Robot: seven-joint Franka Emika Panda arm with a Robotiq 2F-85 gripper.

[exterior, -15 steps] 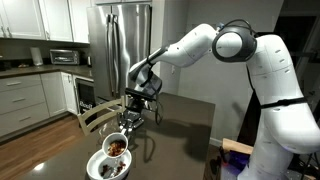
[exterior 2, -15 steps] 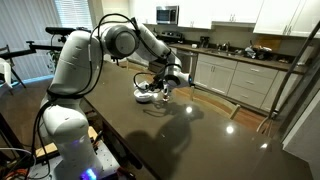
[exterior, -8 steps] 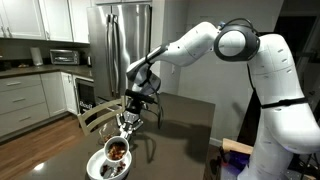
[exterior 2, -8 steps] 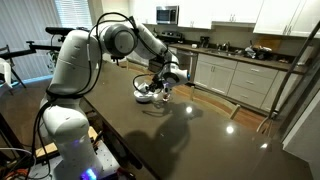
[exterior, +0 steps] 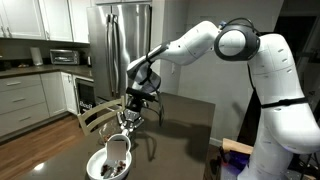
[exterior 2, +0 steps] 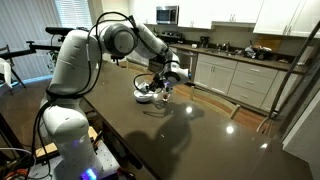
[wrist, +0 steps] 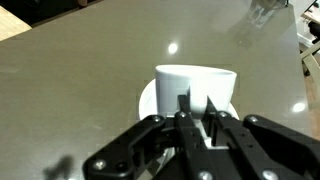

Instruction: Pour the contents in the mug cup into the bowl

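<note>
**Over the bowl (exterior: 96,168): mug cup (exterior: 118,147) held tilted**

The gripper (exterior: 127,120) is pinching the mug cup by its handle; in the wrist view both fingers look to be outside the cup. The mug hangs just below the gripper, directly above the bowl, mouth tipped towards it. The dark bits in the bowl are probably the contents (exterior: 116,170), but they are too small to confirm. The next move should need only more wrist roll, no sideways shift.

Small white mug (exterior: 119,146), off the table, tipped w/ mouth toward wider white bowl (exterior: 98,163) just below. Dark brown/reddish bits (exterior: 116,169) lie in bowl. Wrist view: mug's wall overlaps bowl's rim.
</note>
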